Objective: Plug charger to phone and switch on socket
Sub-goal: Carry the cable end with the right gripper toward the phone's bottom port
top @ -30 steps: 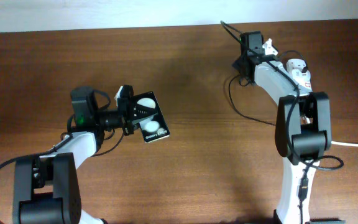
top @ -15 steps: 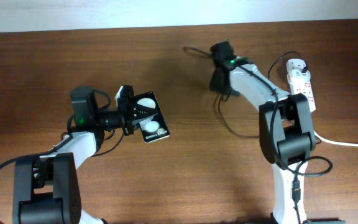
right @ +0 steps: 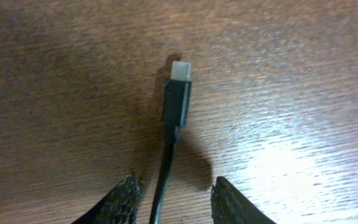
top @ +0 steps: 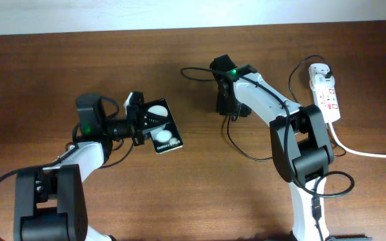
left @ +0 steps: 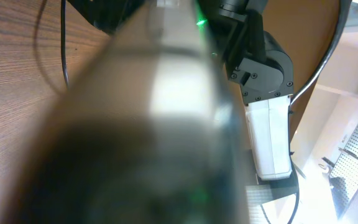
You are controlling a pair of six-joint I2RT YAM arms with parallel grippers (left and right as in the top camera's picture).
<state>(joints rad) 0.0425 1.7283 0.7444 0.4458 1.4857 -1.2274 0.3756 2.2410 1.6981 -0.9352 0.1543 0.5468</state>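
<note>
The right gripper (top: 225, 104) has swung left, away from the socket (top: 326, 90) and toward the phone (top: 161, 127). Its fingers (right: 124, 198) sit close on either side of the charger (right: 166, 162), and I judge it not yet pinched. The connector (right: 177, 99) juts ahead of them. The left gripper (top: 139, 122) is clamped on the phone's edge. The cable is light and floppy, so hold it just behind the stiff connector. Only the right wrist view shows how the connector faces; the left wrist view is mostly blur.
</note>
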